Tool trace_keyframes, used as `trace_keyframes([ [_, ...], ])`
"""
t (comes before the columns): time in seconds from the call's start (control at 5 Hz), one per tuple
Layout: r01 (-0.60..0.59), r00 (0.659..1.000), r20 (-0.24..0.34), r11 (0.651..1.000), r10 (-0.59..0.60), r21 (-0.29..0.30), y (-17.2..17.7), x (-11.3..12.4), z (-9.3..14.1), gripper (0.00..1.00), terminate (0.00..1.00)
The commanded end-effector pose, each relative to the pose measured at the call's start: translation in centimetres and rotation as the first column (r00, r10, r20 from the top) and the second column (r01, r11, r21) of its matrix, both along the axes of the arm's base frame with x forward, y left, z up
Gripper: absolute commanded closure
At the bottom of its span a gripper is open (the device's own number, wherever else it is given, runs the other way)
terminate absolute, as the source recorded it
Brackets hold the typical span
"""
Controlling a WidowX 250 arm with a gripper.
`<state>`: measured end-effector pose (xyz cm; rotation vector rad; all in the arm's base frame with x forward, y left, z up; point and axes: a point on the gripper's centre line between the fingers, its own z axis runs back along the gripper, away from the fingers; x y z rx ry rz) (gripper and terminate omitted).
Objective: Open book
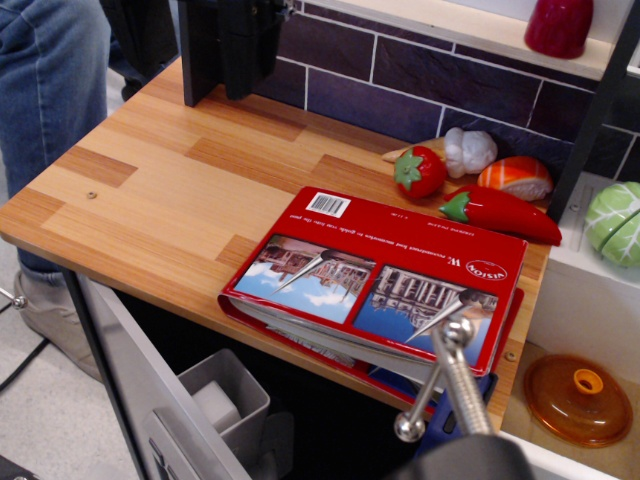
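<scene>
The book (pixel 390 270) lies closed on the wooden counter (pixel 170 190), its red cover up with two building photos, a barcode and a white logo. Its near edge overhangs the counter's front edge and shows grey pages between the covers. My gripper (pixel 433 380) is at the top left, above the back of the counter. The metal rods with ball ends at the bottom right are a fixed fitting, not gripper fingers. Whether either finger of my gripper touches the book is unclear.
Toy strawberry (pixel 420 172), garlic (pixel 468 150), sushi piece (pixel 515 177) and red chili (pixel 500 212) lie just behind the book. A cabbage (pixel 615 222) and an orange lid (pixel 580 398) are at right. A grey bin (pixel 225 400) sits below. A person's leg (pixel 50 100) stands left.
</scene>
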<state>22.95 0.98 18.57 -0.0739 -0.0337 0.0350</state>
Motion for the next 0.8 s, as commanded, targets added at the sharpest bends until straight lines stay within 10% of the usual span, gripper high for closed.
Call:
trace_keyframes([
  [0.0, 0.0, 1.0, 0.0, 1.0, 0.0, 0.0, 0.0, 0.0, 0.0, 0.0, 0.0],
  [0.4, -0.103, 0.993, -0.065, 0.991, 0.097, -0.091, -8.1, 3.2, 1.5, 0.0, 0.0],
  [0.6, -0.118, 0.992, -0.042, 0.992, 0.116, -0.039, -12.4, 4.6, -0.5, 0.0, 0.0],
])
